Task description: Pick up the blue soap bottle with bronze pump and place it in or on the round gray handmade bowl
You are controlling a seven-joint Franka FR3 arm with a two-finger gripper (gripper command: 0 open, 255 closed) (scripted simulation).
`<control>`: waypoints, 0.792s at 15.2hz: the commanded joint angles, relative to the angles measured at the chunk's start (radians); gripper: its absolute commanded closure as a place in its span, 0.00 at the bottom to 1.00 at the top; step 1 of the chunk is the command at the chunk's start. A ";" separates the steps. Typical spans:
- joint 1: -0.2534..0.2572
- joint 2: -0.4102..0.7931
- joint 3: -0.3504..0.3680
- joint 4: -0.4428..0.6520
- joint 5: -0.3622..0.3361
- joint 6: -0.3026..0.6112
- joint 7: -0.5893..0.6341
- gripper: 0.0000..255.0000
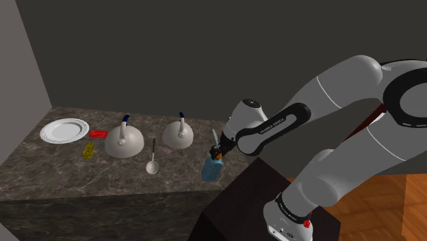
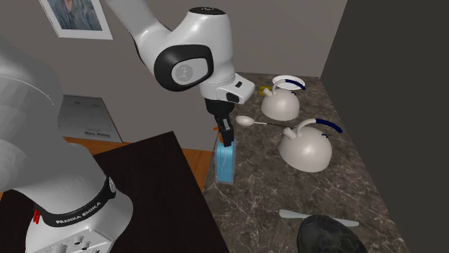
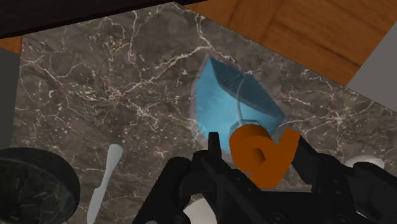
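The blue soap bottle (image 1: 210, 168) (image 2: 226, 164) (image 3: 232, 102) stands near the counter's edge beside the stand. My gripper (image 1: 217, 152) (image 2: 227, 134) (image 3: 259, 147) comes down on its top, and the black fingers (image 3: 213, 145) are still open around the bronze pump (image 3: 257, 156). The bottle's base still touches the counter. The round bowl (image 2: 332, 236) (image 3: 32, 184) looks dark grey and sits on the marble counter, a short way from the bottle, with a white knife (image 2: 316, 217) (image 3: 105, 181) lying between them.
Two white dome kettles (image 1: 124, 142) (image 1: 177, 134) (image 2: 306, 147) (image 2: 280, 105) with blue handles stand farther along the counter. A spoon (image 1: 152, 164) (image 2: 248, 121), a white plate (image 1: 65, 130), a red item (image 1: 98, 133) and a yellow item (image 1: 87, 150) lie there too. The dark stand (image 2: 151, 187) borders the counter.
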 commanded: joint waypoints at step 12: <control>0.007 -0.058 -0.005 0.004 0.010 -0.062 -0.007 1.00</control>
